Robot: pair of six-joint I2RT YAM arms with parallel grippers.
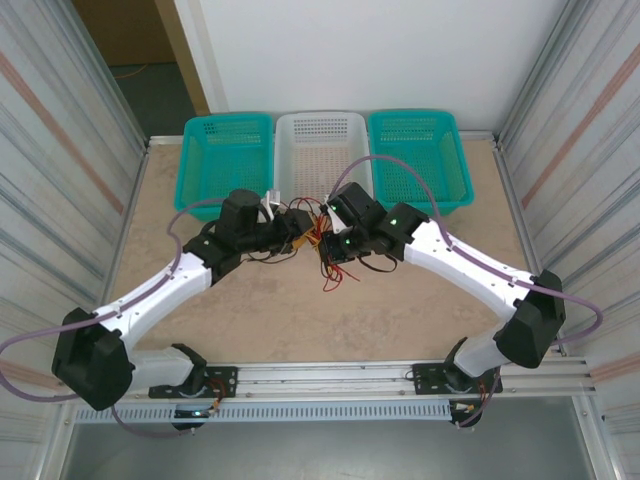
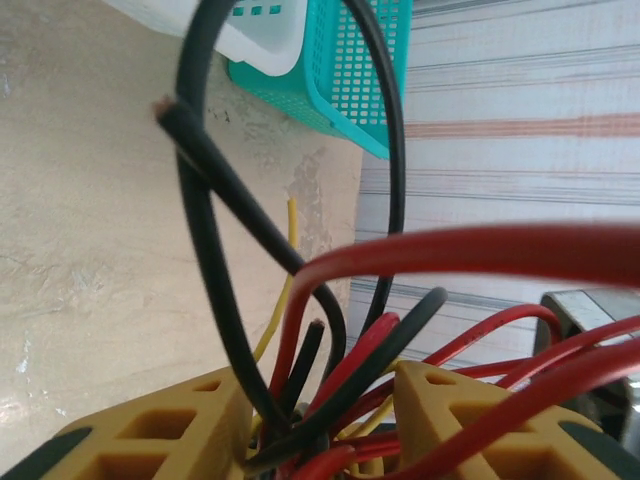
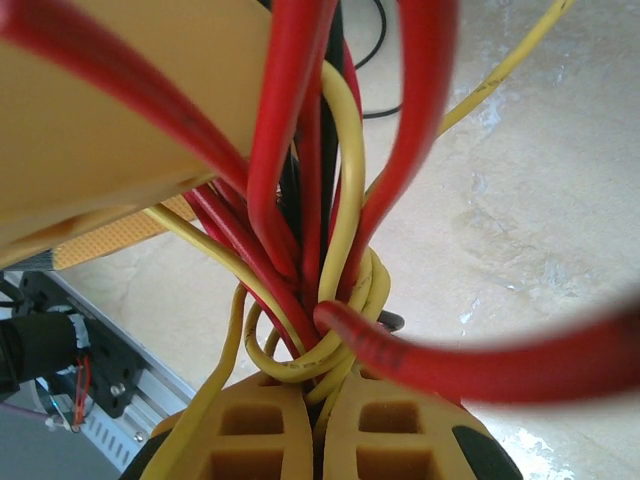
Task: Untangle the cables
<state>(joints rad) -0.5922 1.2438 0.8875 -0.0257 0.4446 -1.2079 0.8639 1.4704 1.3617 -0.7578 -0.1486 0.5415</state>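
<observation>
Teal baskets [image 1: 228, 120] flanking white basket [image 1: 322, 116], tangled cables [image 1: 335, 277]

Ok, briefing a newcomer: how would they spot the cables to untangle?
Above the table, before the white basket, the left gripper and right gripper meet. The cables bunch between them: thin red, black and yellow wires, unlike the thick lilac-grey cables along the arms.
</observation>
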